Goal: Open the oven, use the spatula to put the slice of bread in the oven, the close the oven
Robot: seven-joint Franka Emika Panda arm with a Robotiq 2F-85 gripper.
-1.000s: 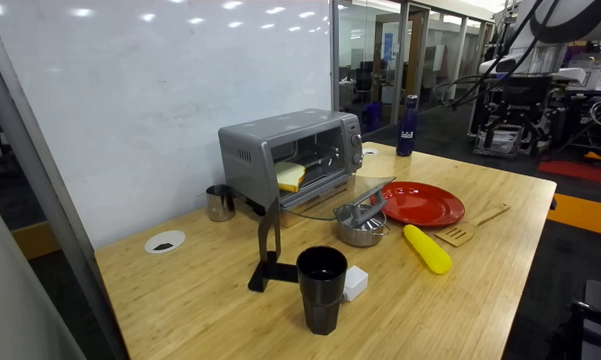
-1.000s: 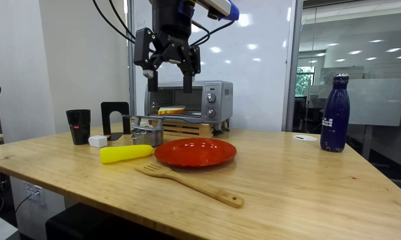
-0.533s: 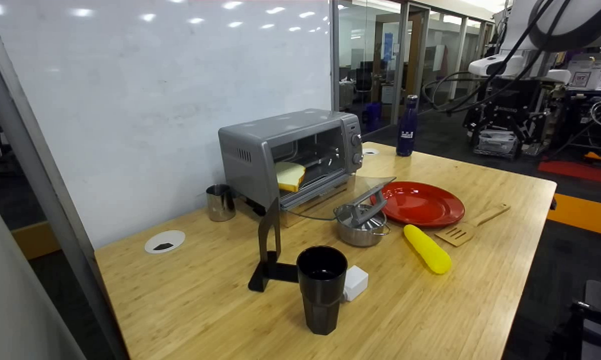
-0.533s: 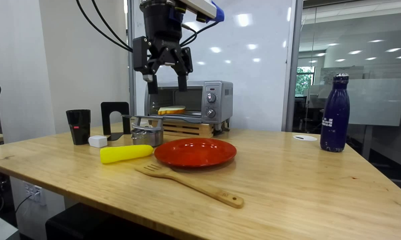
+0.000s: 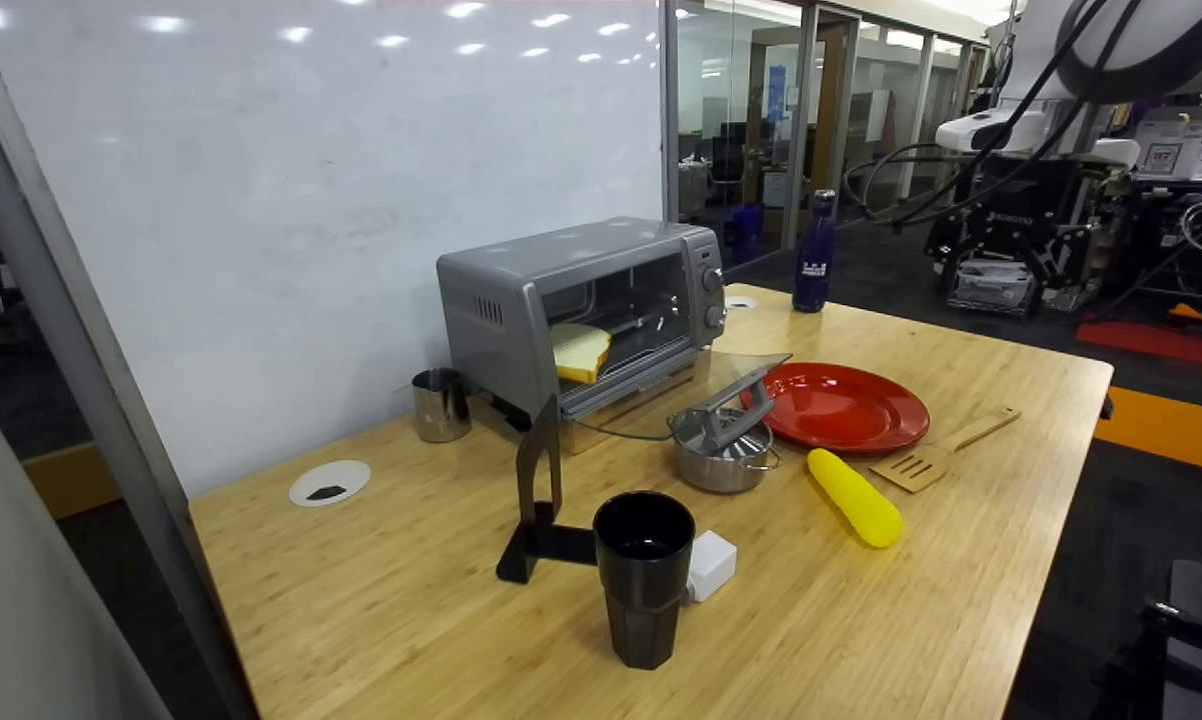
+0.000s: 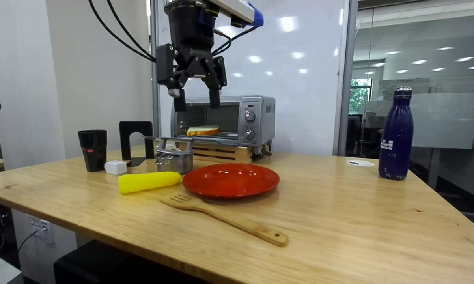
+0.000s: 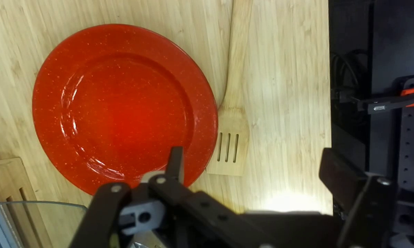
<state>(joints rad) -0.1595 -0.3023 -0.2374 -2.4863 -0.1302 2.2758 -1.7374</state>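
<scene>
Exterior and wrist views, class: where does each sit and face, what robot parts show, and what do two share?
Exterior view: nearest the spatula, facing the front of the oven; open gripper at top.
Exterior view: nearest the black cup, looking toward the blue bottle; arm and gripper upper right.
Wrist view: by the gripper, looking down at the red plate; spread fingers along the bottom.
Both exterior views share the bread in the open oven.

In the wrist view, the spatula (image 7: 233,100) is poking past the top edge, and the gripper (image 7: 252,160) is hiding some of the red plate (image 7: 124,106).
</scene>
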